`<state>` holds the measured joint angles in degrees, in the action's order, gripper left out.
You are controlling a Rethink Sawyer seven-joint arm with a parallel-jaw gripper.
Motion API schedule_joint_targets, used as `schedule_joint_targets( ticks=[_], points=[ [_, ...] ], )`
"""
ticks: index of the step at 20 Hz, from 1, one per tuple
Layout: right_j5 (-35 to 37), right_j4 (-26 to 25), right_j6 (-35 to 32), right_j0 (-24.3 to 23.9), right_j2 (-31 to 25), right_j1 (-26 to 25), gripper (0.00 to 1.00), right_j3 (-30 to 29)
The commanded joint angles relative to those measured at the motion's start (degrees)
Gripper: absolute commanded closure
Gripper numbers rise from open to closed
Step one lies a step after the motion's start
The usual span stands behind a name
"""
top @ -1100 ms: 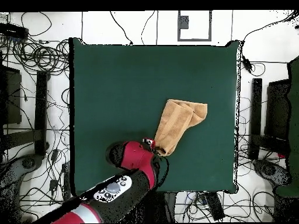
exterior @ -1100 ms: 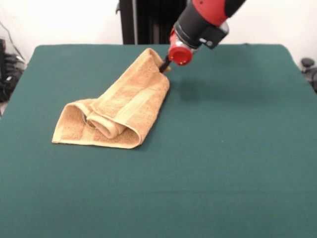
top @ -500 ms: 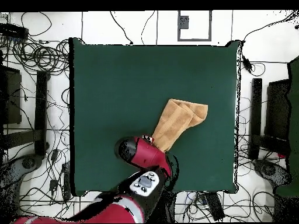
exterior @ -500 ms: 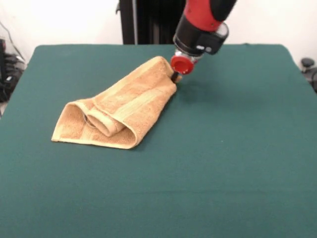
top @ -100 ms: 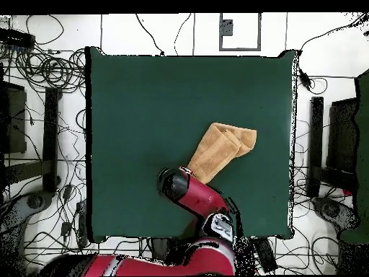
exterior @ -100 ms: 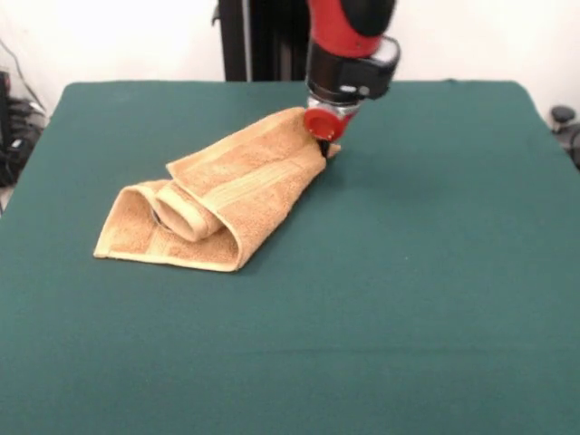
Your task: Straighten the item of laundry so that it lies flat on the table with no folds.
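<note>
The item of laundry (exterior @ -100 ms: 227,186), a tan-orange towel, lies folded and rolled on the green table (exterior @ -100 ms: 435,272), left of centre in the front view. One smoother woven band runs along its top layer. My gripper (exterior @ -100 ms: 323,145) comes down from above onto the towel's far right corner and is shut on that corner; a red cap on the arm hides most of the fingers. From overhead, the towel (top @ -100 ms: 220,148) stretches diagonally away from the gripper (top @ -100 ms: 186,172), whose arm covers the held end. The near left end of the towel is curled into a loop.
Open green cloth (top @ -100 ms: 144,108) spreads wide on every side of the towel. Cables (top @ -100 ms: 43,72) and dark equipment lie on the floor beyond the table's edges in the overhead view. A black post (exterior @ -100 ms: 263,41) stands behind the table's far edge.
My gripper has dragged the held towel corner to the right and a little toward the camera in the front view. The towel's upper layer has swung with it; the curled left end has stayed put.
</note>
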<state>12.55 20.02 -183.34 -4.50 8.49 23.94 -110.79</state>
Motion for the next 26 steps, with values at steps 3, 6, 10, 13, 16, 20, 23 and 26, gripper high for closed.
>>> schedule_joint_targets(
  ticks=[3, 6, 10, 13, 16, 20, 23, 26],
  points=[
    [-3.21, -4.97, 6.67, -4.10, -21.65, 0.27, 1.00, -4.21],
    [-1.30, -7.22, 6.86, -5.98, -23.36, 0.09, 1.00, -4.07],
    [-2.24, -10.78, 7.09, -9.87, -27.21, -0.51, 1.00, -4.83],
    [-7.85, -14.81, 6.80, -15.80, -32.89, -1.79, 1.00, -7.04],
    [-10.31, -19.08, 6.30, -20.00, -36.66, -2.42, 1.00, -8.44],
    [-11.34, -24.48, 6.07, -25.21, -41.82, -4.46, 1.00, -8.83],
    [-11.23, -26.83, 5.34, -26.75, -43.26, -6.07, 1.00, -7.97],
    [-8.81, -28.01, 5.08, -27.08, -43.48, -6.47, 1.00, -6.94]
  ],
)
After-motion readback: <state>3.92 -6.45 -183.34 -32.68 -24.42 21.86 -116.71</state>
